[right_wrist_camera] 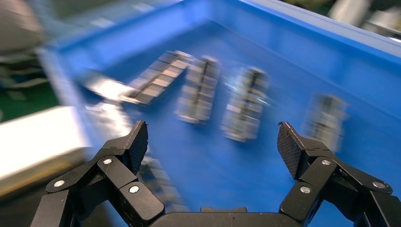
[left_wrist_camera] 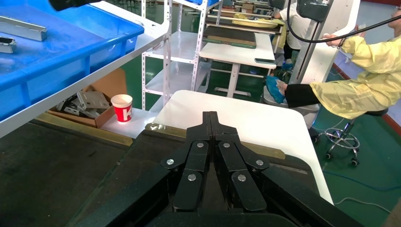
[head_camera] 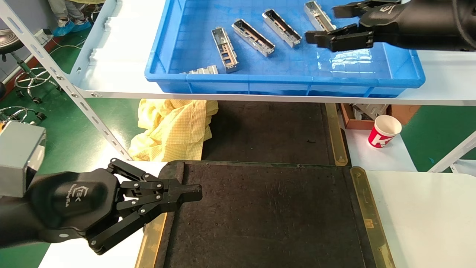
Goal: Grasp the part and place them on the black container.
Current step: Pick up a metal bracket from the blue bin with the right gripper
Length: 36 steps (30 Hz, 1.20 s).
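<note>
1. Silvery metal parts lie loose in the blue bin on the upper shelf; the part nearest the working claw sits at about 1 o'clock in the head view, with three more in a row beside it and another against the bin's near wall.
2. Right gripper hangs over the bin at 1 o'clock, its jaws spread wide and empty, just beside that nearest part; the wide spread presumably lets the fingers straddle the narrow housing. The right wrist view is too smeared to fix which part lies between them.
3. Black container lies on the lower table at 6 o'clock, well apart from the bin; no part is visible on its rough dark surface, so the placing is judged not yet done.
4. Left gripper rests at 8 o'clock over the container's far-left corner, fingers pressed together and empty, apparently parked.
5. Outlying items: a yellow cloth at 10 o'clock and a red paper cup at 3 o'clock.
</note>
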Each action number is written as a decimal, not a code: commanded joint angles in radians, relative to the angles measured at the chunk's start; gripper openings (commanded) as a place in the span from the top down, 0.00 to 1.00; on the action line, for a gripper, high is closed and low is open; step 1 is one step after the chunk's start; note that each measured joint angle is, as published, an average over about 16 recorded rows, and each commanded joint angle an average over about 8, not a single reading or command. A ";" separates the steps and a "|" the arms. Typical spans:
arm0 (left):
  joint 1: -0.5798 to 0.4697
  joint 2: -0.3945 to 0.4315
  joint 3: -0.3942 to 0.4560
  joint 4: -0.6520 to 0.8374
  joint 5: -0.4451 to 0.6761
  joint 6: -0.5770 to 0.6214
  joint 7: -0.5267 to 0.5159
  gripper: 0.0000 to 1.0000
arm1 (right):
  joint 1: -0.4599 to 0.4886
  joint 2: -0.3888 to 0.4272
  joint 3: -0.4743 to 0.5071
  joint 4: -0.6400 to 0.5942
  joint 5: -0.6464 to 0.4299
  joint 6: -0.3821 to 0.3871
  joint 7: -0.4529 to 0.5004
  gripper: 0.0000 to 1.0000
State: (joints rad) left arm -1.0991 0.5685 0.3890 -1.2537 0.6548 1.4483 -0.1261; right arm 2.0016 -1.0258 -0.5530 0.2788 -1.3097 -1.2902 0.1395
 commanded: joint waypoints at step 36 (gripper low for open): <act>0.000 0.000 0.000 0.000 0.000 0.000 0.000 0.00 | 0.014 -0.186 -0.004 -0.275 -0.035 0.416 -0.088 1.00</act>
State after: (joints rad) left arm -1.0992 0.5685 0.3892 -1.2537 0.6547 1.4482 -0.1260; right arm 2.0161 -1.2115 -0.5574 0.0037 -1.3452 -0.8744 0.0509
